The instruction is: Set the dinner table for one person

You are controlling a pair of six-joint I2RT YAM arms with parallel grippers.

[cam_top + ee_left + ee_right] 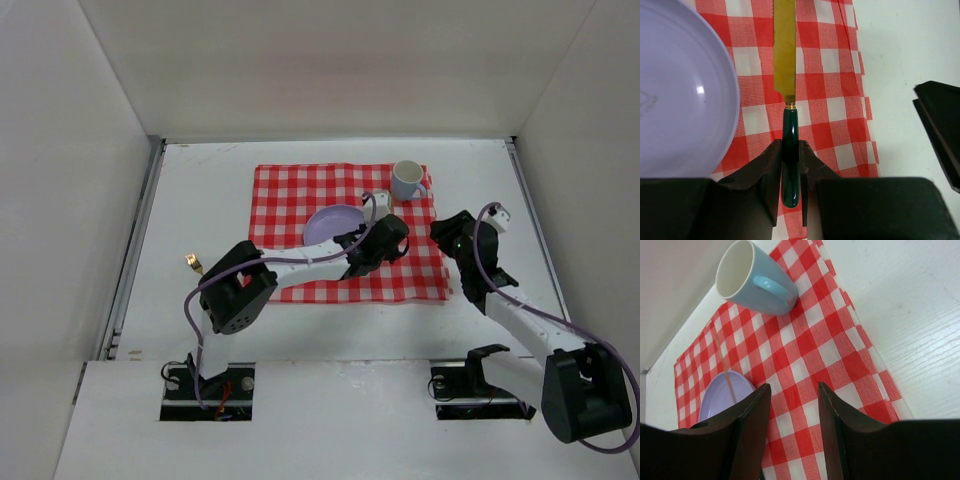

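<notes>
On the white surface (200, 200) a checked cloth (300, 195) is lying flat at the middle, with a plate (330, 223) on it and a mug (407, 180) standing at its far right corner. Over the cloth's near right part, just right of the plate, the left tool (790, 165) is gripping a knife (785, 65) by its dark green handle, fingers (771, 170) pressing both sides; the gold blade is pointing away from the tool above the checks, running alongside the plate's rim. At the cloth's right edge the right tool (794, 410) is hovering with its fingers (754, 415) parted and nothing between them, over the checks, with the mug farther off and bare surface to its right. Left of the cloth, on the surface, a gold fork (193, 264) is lying.
</notes>
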